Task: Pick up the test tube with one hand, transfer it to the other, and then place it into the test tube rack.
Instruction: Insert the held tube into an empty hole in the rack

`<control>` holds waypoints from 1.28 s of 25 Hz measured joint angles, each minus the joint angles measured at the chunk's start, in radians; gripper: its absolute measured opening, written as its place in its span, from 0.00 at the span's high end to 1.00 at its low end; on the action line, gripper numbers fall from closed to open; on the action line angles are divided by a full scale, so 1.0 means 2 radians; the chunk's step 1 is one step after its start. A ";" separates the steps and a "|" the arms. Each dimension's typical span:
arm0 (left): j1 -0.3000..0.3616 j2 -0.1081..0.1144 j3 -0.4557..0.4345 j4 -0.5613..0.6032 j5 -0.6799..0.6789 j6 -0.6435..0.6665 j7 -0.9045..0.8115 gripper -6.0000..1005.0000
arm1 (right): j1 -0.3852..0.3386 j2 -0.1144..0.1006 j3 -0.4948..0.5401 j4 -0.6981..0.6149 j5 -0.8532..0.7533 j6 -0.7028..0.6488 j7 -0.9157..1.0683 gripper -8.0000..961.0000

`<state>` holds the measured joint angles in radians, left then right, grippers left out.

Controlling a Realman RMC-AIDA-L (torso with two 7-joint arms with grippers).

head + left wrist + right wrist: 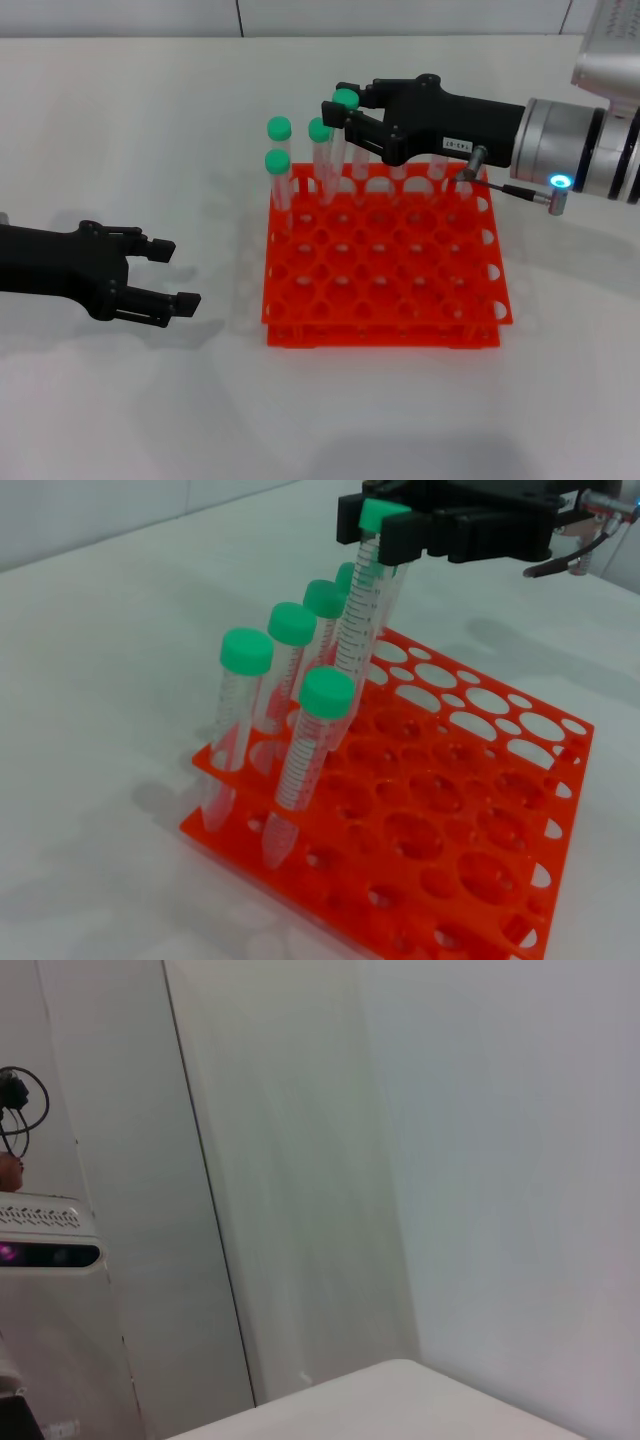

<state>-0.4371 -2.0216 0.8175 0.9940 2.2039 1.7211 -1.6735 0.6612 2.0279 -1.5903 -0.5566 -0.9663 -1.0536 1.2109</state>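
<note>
The test tube (338,140), slim and clear with a green screw cap, stands nearly upright, its cap end pinched between the right gripper's (340,112) black fingers and its lower end down at a hole in the rack's second row from the far side, toward 11 o'clock. The test tube rack (385,268), bright orange-red with round holes, sits flat on the table. The left gripper (170,275), fingers apart, hovers at the rack's 9 o'clock.
</note>
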 joint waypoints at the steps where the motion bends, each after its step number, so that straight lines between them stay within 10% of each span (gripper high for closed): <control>1: 0.000 0.000 0.000 0.000 0.000 0.000 0.000 0.12 | 0.000 0.000 -0.002 0.000 0.000 0.001 0.000 0.72; 32: 0.001 0.000 -0.001 0.000 0.000 -0.005 0.001 0.12 | 0.002 0.000 -0.035 -0.006 0.000 0.024 -0.001 0.72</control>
<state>-0.4342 -2.0217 0.8160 0.9940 2.2040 1.7105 -1.6705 0.6655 2.0279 -1.6613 -0.5692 -0.9664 -1.0046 1.2093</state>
